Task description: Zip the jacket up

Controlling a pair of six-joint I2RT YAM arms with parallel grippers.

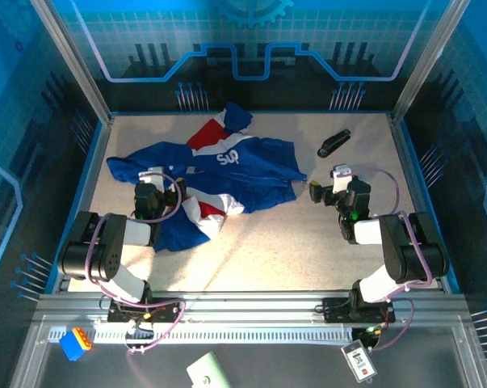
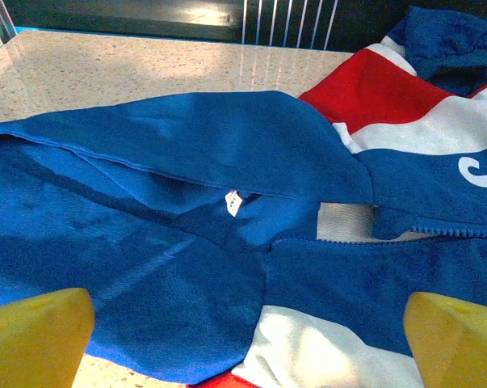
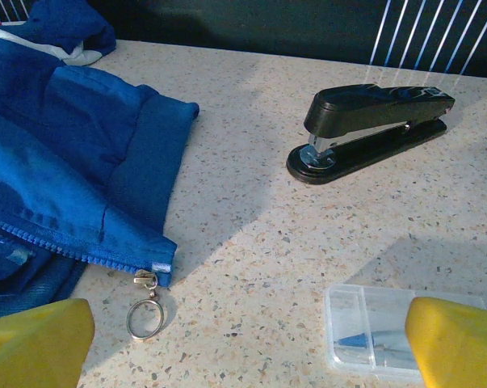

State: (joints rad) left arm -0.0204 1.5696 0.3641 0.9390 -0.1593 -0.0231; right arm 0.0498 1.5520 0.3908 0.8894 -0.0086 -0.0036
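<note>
Jacket: the jacket lies rumpled and open on the worktop, left of centre.
Zipper pull: the ring pull lies flat at the hem corner; the slider seems unjoined to the other side.
Left tool: the left tool is spread over loose blue folds.
Right tool: the right tool is spread, near the ring.
Risk: the flat ring may slip a pinch; slack cloth could bunch and jam; the stapler and clear box could get nudged.
</note>
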